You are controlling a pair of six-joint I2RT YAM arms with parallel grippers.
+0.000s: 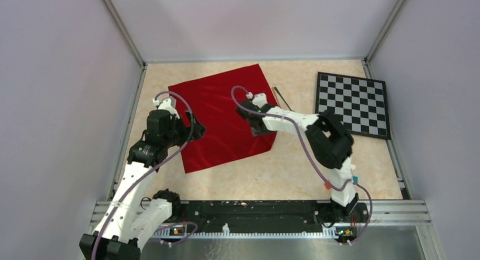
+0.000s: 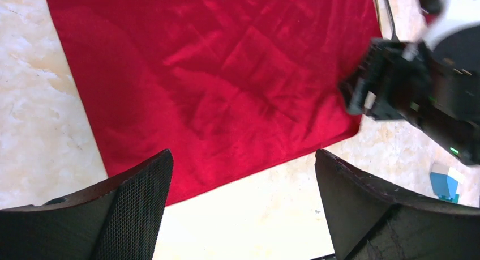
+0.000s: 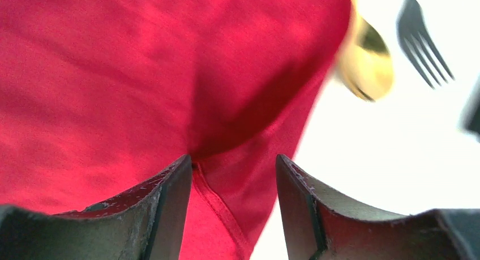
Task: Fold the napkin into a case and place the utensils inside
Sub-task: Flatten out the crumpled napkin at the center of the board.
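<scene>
The deep-red napkin [image 1: 221, 115] lies spread flat on the table. My left gripper [image 1: 198, 131] hovers at its near left side. In the left wrist view that gripper [image 2: 243, 158] is wide open with nothing between its fingers, over the napkin's [image 2: 215, 84] near edge and bare table. My right gripper [image 1: 255, 119] is low at the napkin's right edge. Its jaws [image 3: 233, 161] stand open astride the hemmed edge [image 3: 218, 206], and the left finger [image 3: 170, 186] touches the cloth. The gold spoon [image 3: 368, 59] and dark fork [image 3: 421, 45] lie on the table beyond that edge, beside the napkin [image 1: 280, 97].
A black-and-white checkered board [image 1: 354, 104] lies at the right rear. Small coloured blocks [image 1: 354, 180] sit near the right arm's base, and a blue one [image 2: 444, 183] shows in the left wrist view. Grey walls and metal rails enclose the table.
</scene>
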